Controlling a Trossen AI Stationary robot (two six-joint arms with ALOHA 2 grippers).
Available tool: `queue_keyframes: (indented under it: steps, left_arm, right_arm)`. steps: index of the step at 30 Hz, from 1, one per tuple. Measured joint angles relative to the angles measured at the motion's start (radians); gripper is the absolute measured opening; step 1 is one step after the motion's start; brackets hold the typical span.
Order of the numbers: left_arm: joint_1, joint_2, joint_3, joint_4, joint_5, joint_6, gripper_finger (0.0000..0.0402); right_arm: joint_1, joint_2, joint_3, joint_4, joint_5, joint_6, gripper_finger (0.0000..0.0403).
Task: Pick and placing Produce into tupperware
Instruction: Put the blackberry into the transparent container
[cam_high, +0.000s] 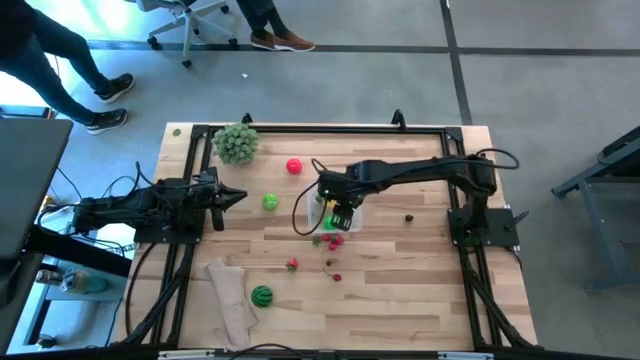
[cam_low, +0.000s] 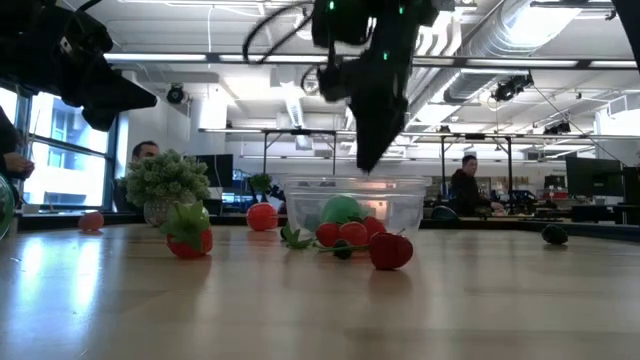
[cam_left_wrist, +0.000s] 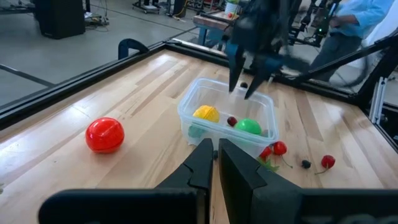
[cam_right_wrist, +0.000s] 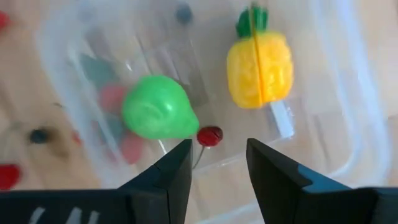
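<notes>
Tupperware (cam_high: 345, 222) largely covered in high view by right gripper (cam_high: 340, 216); contents not made out there. Small dark item (cam_high: 409, 217) on table right of it too small to be identified. In low view, fruit inside tupperware (cam_low: 356, 208) blurred through clear wall; right arm cut off by top edge. In right wrist view, tupperware corners (cam_right_wrist: 348, 149) cut off by picture edge; red and dark pieces outside clear side wall smeared, shapes not told. In left wrist view, left gripper (cam_left_wrist: 215, 163) base cut off at bottom edge.
</notes>
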Motion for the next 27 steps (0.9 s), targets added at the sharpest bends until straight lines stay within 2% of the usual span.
queue_keyframes:
  steps: [3,6,10,14,21,27]
  left_arm:
    - [0.0,0.0,0.0,-0.001,0.0,0.0,0.0017]
    - [0.0,0.0,0.0,-0.001,0.0,0.0,0.0017]
    - [0.0,0.0,0.0,0.0,0.0,0.0,0.0017]
    - [0.0,0.0,0.0,-0.001,0.0,0.0,0.0017]
    - [0.0,0.0,0.0,-0.001,0.0,0.0,0.0017]
    - [0.0,0.0,0.0,-0.001,0.0,0.0,0.0017]
  right_arm:
    - [0.017,-0.038,0.056,-0.05,0.002,-0.003,0.0145]
    - [0.044,-0.091,0.104,-0.114,0.049,-0.001,0.0145]
    - [0.096,-0.199,0.113,-0.187,0.165,0.041,0.0144]
    - [0.17,-0.337,0.067,-0.235,0.305,0.134,0.0144]
    - [0.329,-0.606,-0.185,-0.222,0.472,0.378,0.0144]
    - [0.443,-0.795,-0.496,-0.2,0.443,0.593,0.0144]
